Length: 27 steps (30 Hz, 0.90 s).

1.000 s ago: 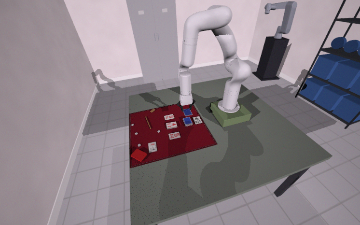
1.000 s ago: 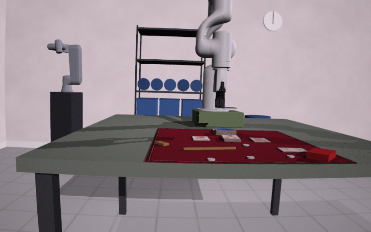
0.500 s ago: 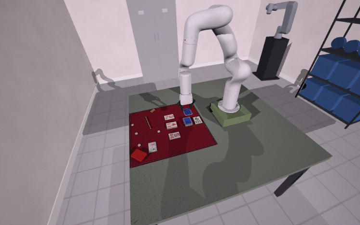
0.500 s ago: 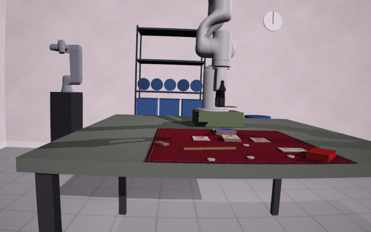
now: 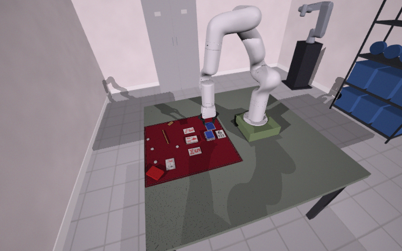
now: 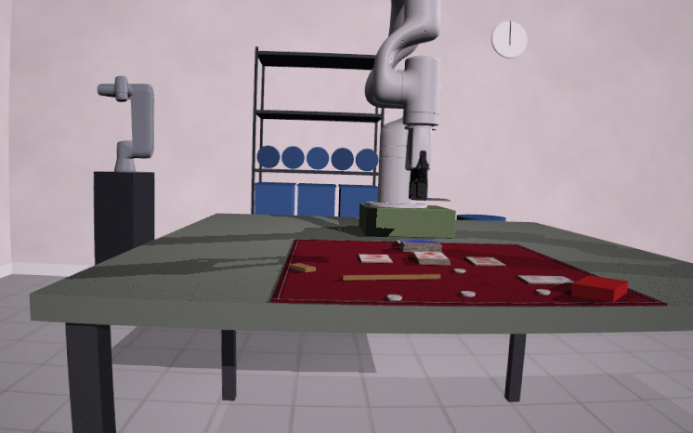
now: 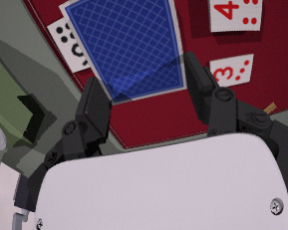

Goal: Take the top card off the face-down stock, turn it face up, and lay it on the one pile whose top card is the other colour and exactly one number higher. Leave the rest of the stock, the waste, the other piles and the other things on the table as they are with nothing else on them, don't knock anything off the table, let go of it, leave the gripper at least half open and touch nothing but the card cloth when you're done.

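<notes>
My gripper [image 5: 208, 119] [image 6: 419, 187] [image 7: 143, 79] is shut on a blue-backed card [image 5: 209, 125] [image 7: 126, 41]. It holds the card flat and face down by its two long edges, above the back of the red card cloth [image 5: 221, 155] [image 6: 338, 290] [image 7: 148, 126]. The blue-backed stock [image 5: 209, 135] [image 6: 417, 242] lies on the cloth just in front of the held card. A black 6 [image 5: 220, 133] [image 7: 68, 42] lies face up beside the stock. Red piles lie to its left: a 3 [image 5: 189, 130] [image 7: 231, 70], a 4 [image 5: 191, 139] [image 7: 233, 9] and a 5 [image 5: 194, 151].
Another face-up card pile [image 5: 170, 163] and a red box [image 5: 154, 172] [image 6: 598, 287] sit at the cloth's front left corner. A wooden stick [image 5: 165, 136] [image 6: 390, 277], a small wooden block [image 5: 170, 123] and several white chips [image 6: 466, 294] lie on the cloth. The arm's green base [image 5: 258, 129] stands to the right.
</notes>
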Each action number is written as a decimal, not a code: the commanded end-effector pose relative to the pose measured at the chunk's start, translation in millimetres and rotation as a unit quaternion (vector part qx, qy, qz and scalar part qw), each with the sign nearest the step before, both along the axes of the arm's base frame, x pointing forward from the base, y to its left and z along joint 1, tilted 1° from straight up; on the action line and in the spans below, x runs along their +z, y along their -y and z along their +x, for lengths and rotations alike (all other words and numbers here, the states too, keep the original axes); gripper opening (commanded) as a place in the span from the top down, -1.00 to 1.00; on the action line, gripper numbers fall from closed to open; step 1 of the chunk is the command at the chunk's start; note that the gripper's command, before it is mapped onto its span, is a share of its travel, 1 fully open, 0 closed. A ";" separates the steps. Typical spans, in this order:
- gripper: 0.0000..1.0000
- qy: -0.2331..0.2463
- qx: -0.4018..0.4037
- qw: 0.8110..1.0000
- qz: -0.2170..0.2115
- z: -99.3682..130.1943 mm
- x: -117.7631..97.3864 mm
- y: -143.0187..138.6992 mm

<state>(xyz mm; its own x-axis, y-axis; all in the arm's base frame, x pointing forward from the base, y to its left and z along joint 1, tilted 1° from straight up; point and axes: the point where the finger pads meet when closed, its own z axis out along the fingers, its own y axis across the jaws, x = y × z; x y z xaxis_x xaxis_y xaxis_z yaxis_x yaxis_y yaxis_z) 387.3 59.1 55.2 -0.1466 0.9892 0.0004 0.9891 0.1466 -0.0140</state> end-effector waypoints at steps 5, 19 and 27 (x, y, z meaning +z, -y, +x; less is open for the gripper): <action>-0.19 0.001 0.000 1.000 0.000 -3.7 0.5 -35.3; -0.19 0.001 0.000 1.000 0.000 -9.7 0.5 -82.8; -0.19 0.001 0.000 1.000 0.000 -9.8 -0.2 -83.1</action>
<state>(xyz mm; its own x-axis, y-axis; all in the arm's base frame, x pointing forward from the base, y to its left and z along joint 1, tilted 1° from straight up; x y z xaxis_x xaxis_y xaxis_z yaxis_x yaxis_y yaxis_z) 376.7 141.9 55.1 -0.1473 0.9891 0.0001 0.9890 0.1472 -0.0137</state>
